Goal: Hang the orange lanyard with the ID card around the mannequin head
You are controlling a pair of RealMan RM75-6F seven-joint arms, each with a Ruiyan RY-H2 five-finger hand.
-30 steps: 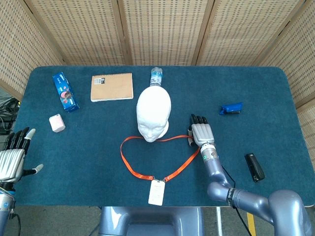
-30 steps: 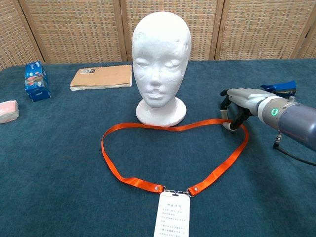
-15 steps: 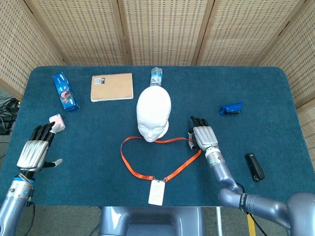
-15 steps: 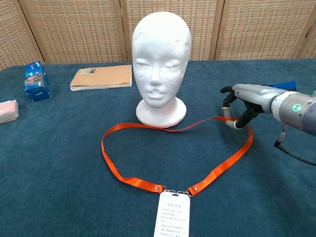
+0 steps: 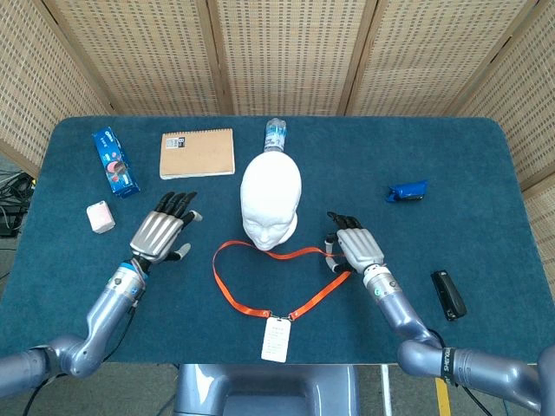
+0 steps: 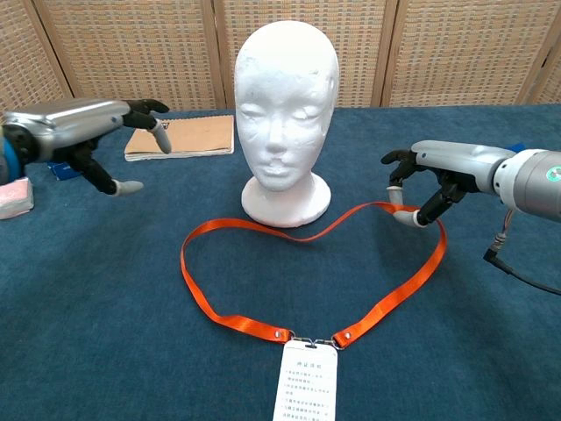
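Observation:
The white mannequin head (image 5: 270,199) (image 6: 286,105) stands upright mid-table. In front of it the orange lanyard (image 5: 319,295) (image 6: 394,295) lies in a loop on the blue cloth, with its ID card (image 5: 276,339) (image 6: 307,386) at the near edge. My right hand (image 5: 351,247) (image 6: 425,180) is at the loop's right side and pinches the strap between thumb and a finger, lifting it slightly. My left hand (image 5: 160,232) (image 6: 83,132) hovers open, fingers spread, left of the loop and touching nothing.
A tan notebook (image 5: 198,153) (image 6: 180,138), a blue box (image 5: 114,161) and a pink block (image 5: 101,217) lie at the left. A bottle (image 5: 276,134) stands behind the head. A blue packet (image 5: 408,191) and a black object (image 5: 448,295) lie at the right.
My left hand has swung in from the table's left edge to beside the loop. My right hand has drawn the strap's right side slightly up and inward.

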